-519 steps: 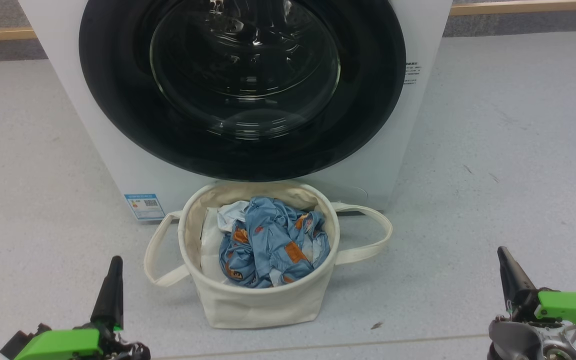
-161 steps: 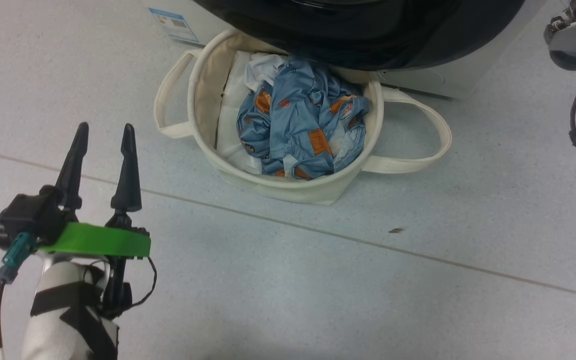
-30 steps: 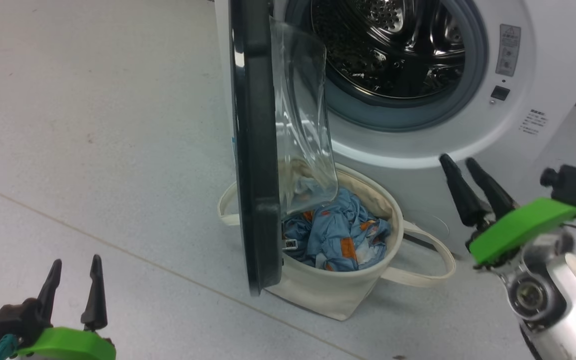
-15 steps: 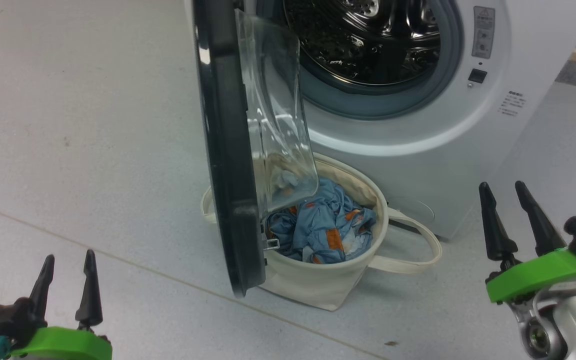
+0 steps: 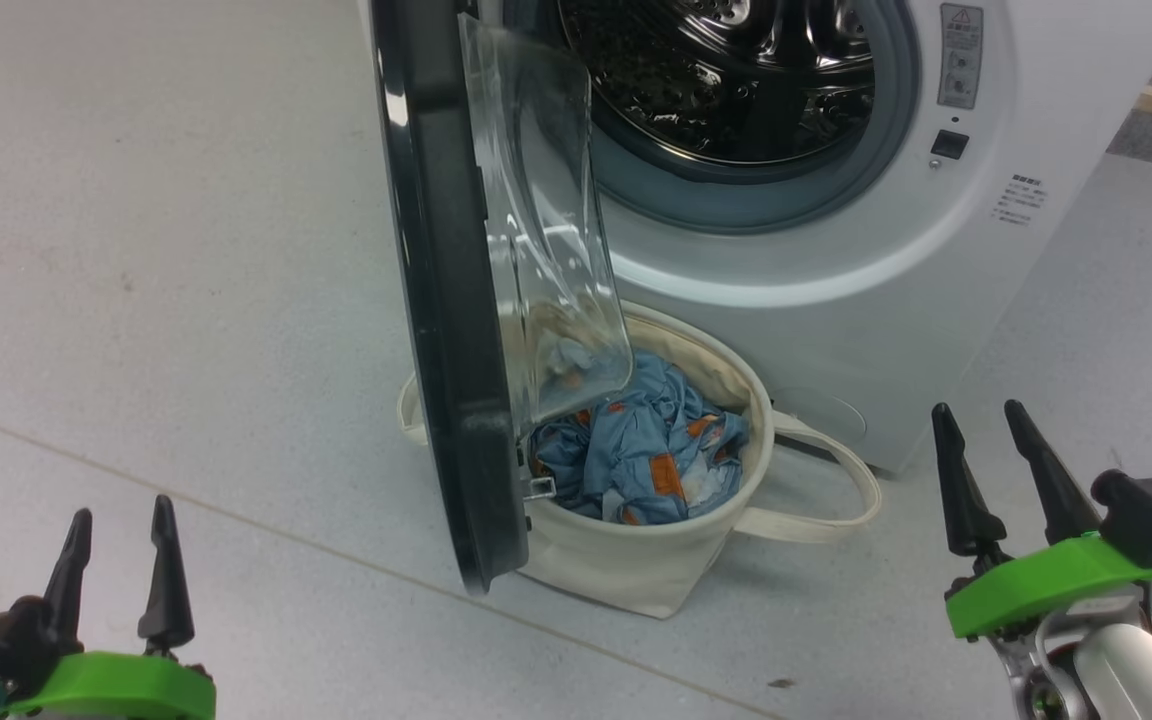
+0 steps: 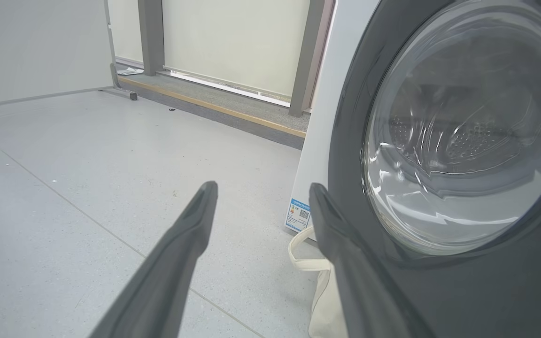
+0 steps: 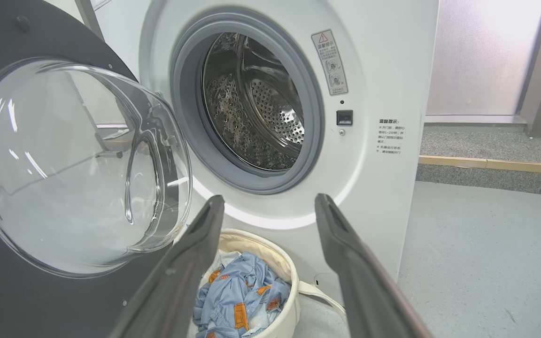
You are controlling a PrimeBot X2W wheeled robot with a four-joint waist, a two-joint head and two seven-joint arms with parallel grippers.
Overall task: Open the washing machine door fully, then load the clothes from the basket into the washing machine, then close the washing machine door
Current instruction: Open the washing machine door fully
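Nearest of all, well short of the basket (image 5: 636, 565) and off to its left, the left pincer (image 5: 121, 508) hovers over the pale floor (image 5: 136, 250) with its two dark fingers spread apart and nothing between them. To the basket's right, about as near, the right pincer (image 5: 976, 406) likewise stands open and empty, fingers pointing toward the machine. The basket itself sits on the floor, a cream canvas tub with one loop handle (image 5: 806, 530) lying out to its right. Inside it lie the clothes (image 5: 646, 450), a crumpled light blue garment with orange-brown patches, filling the tub's middle. Over the basket's left rim stands the washing machine door (image 5: 441, 300), swung out and seen nearly edge-on, its lower edge crossing in front of the tub's left side; whether it touches the canvas cannot be told. Its clear glass bowl (image 5: 546, 220) bulges out above the basket's left half. Directly behind the basket rises the washing machine (image 5: 836, 280), white, its grey-rimmed opening (image 5: 766, 200) uncovered, and deepest behind that shows the perforated steel drum (image 5: 726, 70).
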